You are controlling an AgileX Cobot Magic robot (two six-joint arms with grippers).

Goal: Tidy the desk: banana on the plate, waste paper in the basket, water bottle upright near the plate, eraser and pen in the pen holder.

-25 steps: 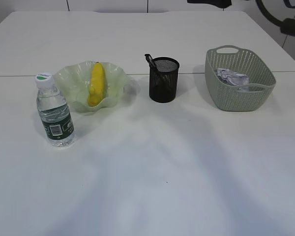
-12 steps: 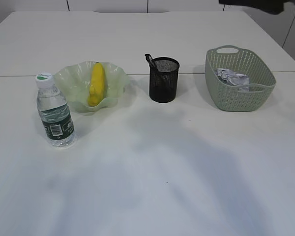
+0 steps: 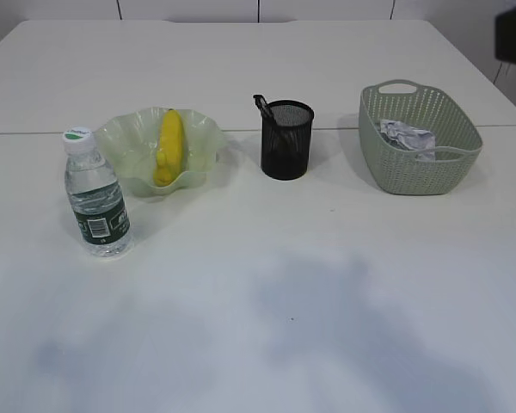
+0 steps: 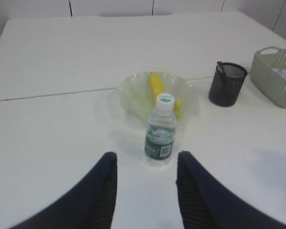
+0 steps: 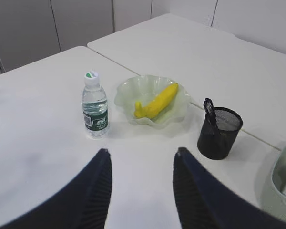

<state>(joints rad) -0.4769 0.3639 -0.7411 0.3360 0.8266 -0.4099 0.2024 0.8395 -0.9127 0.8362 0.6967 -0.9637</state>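
The yellow banana (image 3: 168, 144) lies in the pale green plate (image 3: 203, 129). Left of the plate and a little nearer, the water bottle (image 3: 95, 196) stands upright. A dark pen (image 3: 262, 105) leans in the black mesh pen holder (image 3: 286, 146); the eraser is hidden. The waste paper (image 3: 406, 136) rests inside the grey-green basket (image 3: 374, 142). My left gripper (image 4: 146, 155) hangs open above the desk (image 3: 267, 292), well back from the bottle (image 4: 160, 133), with nothing between its fingers. My right gripper (image 5: 142, 151) is open and empty too, held high, back from the pen holder (image 5: 218, 133).
A seam (image 3: 34, 132) runs across the desk behind the plate. A dark piece of equipment (image 3: 514, 34) shows at the exterior view's top right edge. Neither gripper appears in that view.
The dark arm parts along the top right of the exterior view have drawn back almost out of frame. The shadows on the desk have slid toward the front edge. No object has moved.
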